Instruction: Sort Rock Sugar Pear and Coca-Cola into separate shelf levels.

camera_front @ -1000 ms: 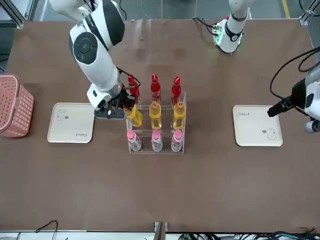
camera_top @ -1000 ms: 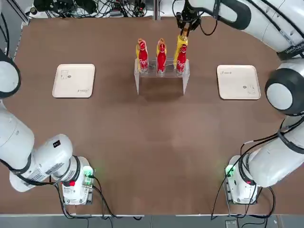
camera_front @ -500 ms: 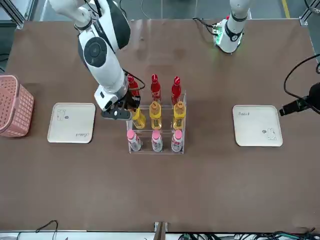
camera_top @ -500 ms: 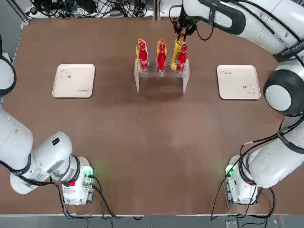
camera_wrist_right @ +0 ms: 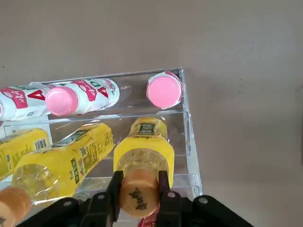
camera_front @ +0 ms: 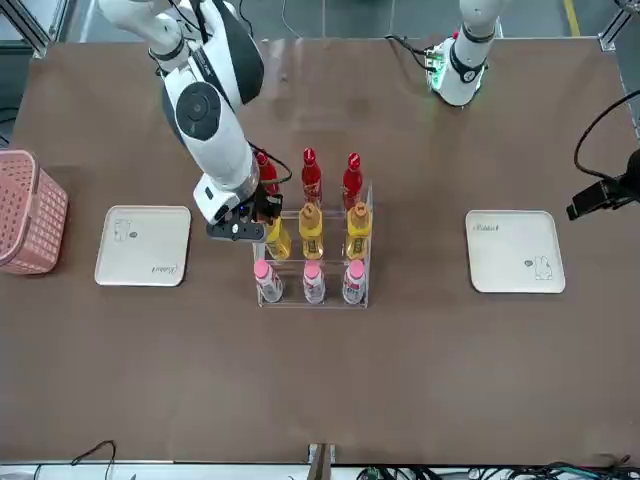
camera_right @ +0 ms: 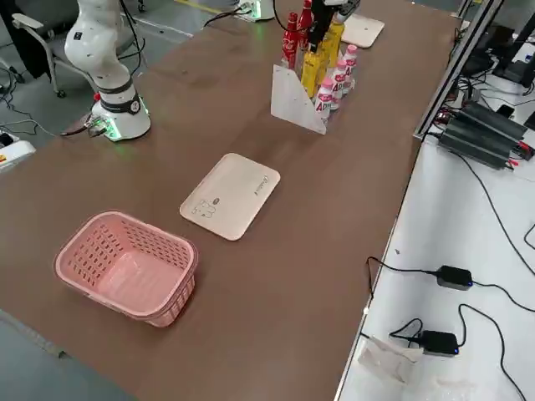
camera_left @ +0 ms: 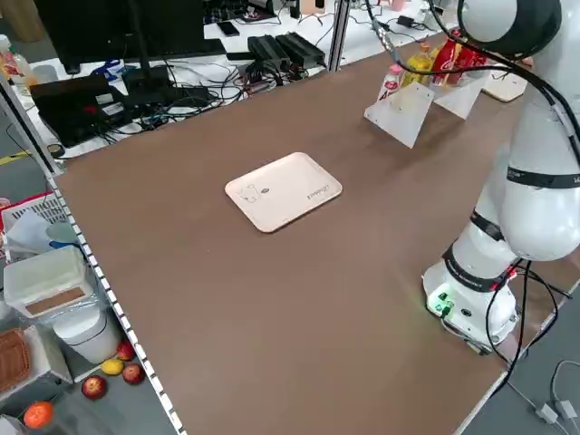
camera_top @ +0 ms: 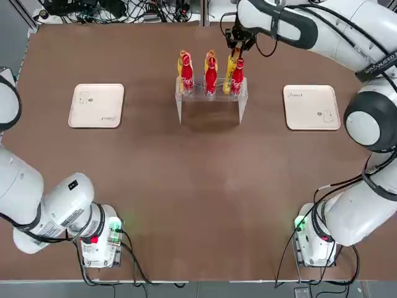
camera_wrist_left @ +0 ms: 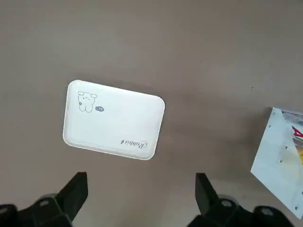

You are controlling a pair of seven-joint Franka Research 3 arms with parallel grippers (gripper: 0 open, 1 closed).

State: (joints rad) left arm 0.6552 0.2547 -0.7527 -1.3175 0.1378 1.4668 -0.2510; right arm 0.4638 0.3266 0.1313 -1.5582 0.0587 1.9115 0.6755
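Your right end effector (camera_wrist_right: 144, 177) pinches the orange-capped Rock Sugar Pear bottle (camera_wrist_right: 143, 156) at the rack (camera_wrist_right: 182, 120). Your left end effector (camera_wrist_left: 142, 194) is spread above the counter (camera_wrist_left: 213, 56).

Right gripper (camera_wrist_right: 141, 182) is in tight at the rack's (camera_front: 313, 292) outer column: red bottle (camera_front: 268, 170) right behind, pink-capped bottle (camera_front: 268, 281) in front, next yellow bottle (camera_front: 311, 232) alongside. Outer side of the rack opens onto bare table, flat tray (camera_front: 143, 246) too low to block. Rack's other side also open up to the second tray (camera_front: 515, 252). Rear approach: right arm (camera_front: 207, 125) hangs over that corner.
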